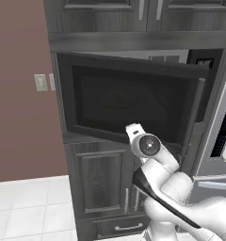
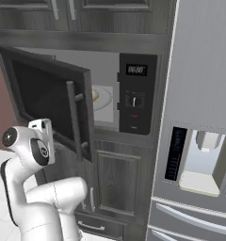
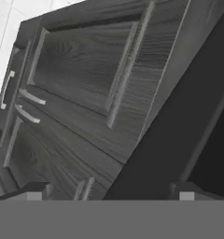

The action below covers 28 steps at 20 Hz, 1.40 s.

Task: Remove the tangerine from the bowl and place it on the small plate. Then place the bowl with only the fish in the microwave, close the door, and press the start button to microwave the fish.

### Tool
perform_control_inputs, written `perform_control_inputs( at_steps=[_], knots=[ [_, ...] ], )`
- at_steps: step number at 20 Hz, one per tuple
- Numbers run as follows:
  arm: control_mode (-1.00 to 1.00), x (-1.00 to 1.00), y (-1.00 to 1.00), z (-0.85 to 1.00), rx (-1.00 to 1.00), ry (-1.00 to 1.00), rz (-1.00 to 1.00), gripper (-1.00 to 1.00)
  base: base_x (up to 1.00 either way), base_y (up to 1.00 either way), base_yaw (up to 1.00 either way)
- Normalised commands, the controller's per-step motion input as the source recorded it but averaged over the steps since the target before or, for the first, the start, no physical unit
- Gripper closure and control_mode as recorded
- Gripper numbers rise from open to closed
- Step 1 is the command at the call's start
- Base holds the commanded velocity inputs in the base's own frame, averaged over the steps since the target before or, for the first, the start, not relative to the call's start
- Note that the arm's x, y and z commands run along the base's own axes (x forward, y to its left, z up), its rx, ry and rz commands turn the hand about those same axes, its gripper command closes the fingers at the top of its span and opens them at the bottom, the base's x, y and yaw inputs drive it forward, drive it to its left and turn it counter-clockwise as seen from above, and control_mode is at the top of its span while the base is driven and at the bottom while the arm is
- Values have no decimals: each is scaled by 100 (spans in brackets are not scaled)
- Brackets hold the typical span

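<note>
Gripper (image 3: 111, 191): jaws spread wide, nothing between them; in the hand view its two dark fingertips (image 3: 32, 190) rise at the bottom, one over the wood-grain cabinet front, the other over the dark lower part of the door.

Arm: white, rising from below, its wrist raised in front of the door's lower edge in the left base view; in the right base view the wrist sits just left of the door's handle side, low down.

Door (image 1: 129, 101): swung partly open, hinged on the left, its dark glass window facing the room; the lower edge hangs above the lower cabinet.

Handle (image 2: 73, 120): a long grey bar standing upright along the door's free edge, held off the panel by two short posts.

Microwave (image 2: 136, 94): built into the dark cabinetry; the black control panel on its right carries a small display, a dial and buttons.

Turntable (image 2: 104, 98): round and white, seen through the gap between door and control panel.

Bowl (image 2: 94, 95): a sliver of tan rim shows on the turntable, just behind the door's edge; I cannot tell what lies in it.

Lower cabinet (image 3: 81, 70): dark wood grain with a recessed panel and pale bar pulls, below the microwave.

Fridge (image 2: 199, 117): grey, just right of the microwave, with a dispenser recess.

Wall (image 1: 20, 94): reddish brown, left of the cabinetry, with pale switch plates.

Floor (image 1: 25, 207): white tiles.
</note>
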Motion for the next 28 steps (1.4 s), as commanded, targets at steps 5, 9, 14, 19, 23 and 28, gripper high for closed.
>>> perform_control_inputs(
  at_steps=[5,9,14,19,23,28],
  knots=[
    [-100,82,-68,0,13,0,0,-100,0,0,0],
    [-100,71,-60,0,12,0,0,-100,0,0,0],
    [-100,33,-45,0,9,-5,0,-100,0,0,0],
    [-100,55,-15,15,8,-7,0,-100,0,0,0],
    [-100,95,0,29,6,0,0,-100,0,0,0],
    [-100,61,-2,21,4,0,0,-100,0,0,0]
  ],
)
